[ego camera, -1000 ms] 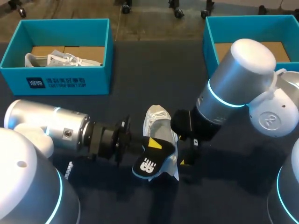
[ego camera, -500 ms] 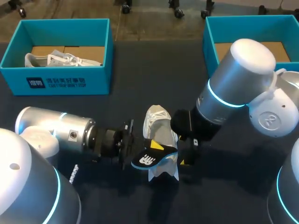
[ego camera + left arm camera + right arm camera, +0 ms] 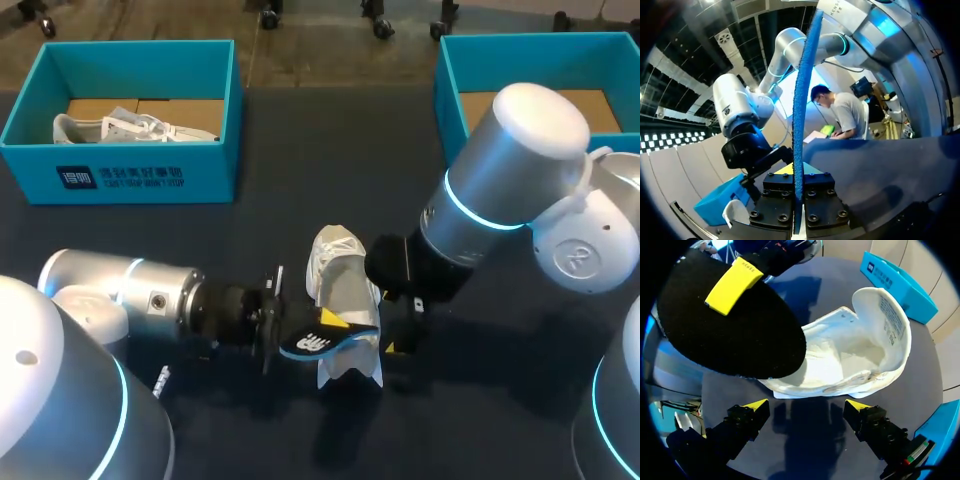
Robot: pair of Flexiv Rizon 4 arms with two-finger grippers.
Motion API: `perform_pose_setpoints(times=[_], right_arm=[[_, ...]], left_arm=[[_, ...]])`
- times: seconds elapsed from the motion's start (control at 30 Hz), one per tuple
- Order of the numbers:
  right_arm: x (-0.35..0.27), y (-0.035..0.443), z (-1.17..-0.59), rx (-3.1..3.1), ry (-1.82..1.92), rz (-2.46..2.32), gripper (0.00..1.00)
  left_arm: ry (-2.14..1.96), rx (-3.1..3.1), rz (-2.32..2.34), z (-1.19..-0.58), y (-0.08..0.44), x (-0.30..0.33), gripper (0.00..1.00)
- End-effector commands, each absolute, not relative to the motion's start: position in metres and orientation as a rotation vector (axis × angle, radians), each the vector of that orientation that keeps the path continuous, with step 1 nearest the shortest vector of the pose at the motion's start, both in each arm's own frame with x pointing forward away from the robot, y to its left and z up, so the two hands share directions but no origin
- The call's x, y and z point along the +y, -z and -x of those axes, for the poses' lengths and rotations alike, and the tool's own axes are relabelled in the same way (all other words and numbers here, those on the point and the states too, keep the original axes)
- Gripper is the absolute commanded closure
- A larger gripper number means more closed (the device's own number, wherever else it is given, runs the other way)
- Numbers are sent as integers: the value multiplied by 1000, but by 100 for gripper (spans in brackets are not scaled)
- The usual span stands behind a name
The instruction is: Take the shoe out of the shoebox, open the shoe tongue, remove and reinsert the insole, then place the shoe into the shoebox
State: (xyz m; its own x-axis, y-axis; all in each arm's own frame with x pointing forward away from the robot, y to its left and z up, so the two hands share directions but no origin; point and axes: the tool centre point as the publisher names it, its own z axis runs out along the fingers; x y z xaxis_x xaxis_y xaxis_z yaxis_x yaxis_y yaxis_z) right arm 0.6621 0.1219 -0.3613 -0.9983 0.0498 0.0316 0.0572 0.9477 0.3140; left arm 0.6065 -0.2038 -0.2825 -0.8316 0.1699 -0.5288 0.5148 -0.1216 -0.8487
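A white shoe (image 3: 340,275) lies on the dark table, its tongue pulled open; the right wrist view looks into its hollow (image 3: 860,352). My left gripper (image 3: 318,330) is shut on the black insole (image 3: 322,343), holding it tilted just above the shoe's heel end. In the left wrist view the blue-edged insole (image 3: 801,100) stands edge-on between the clamped fingers (image 3: 820,192). One yellow fingertip (image 3: 733,285) of that gripper presses on the insole (image 3: 740,335) in the right wrist view. My right gripper (image 3: 805,407) stays open beside the shoe (image 3: 395,330), holding nothing.
A teal shoebox (image 3: 120,175) at the back left holds another white shoe (image 3: 130,127). A second teal shoebox (image 3: 450,90) stands at the back right, partly behind my right arm. The same labelled box (image 3: 900,277) shows beyond the shoe.
My left wrist has rolled a little, tilting the insole slightly more steeply, with its printed face still showing. The right arm and the shoe have stayed put.
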Motion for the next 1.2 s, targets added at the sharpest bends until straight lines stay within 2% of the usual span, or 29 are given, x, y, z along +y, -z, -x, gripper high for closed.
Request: perform_pose_setpoints(times=[0.03,0.47,1.2], right_arm=[[123,362,-662,-3079,497,86,0],[123,362,-662,-3079,497,86,0],[123,362,-662,-3079,497,86,0]], left_arm=[[2050,1902,-743,-607,289,-205,100],[2050,1918,-605,-625,307,-208,100],[1847,1974,-636,-660,344,-221,100]])
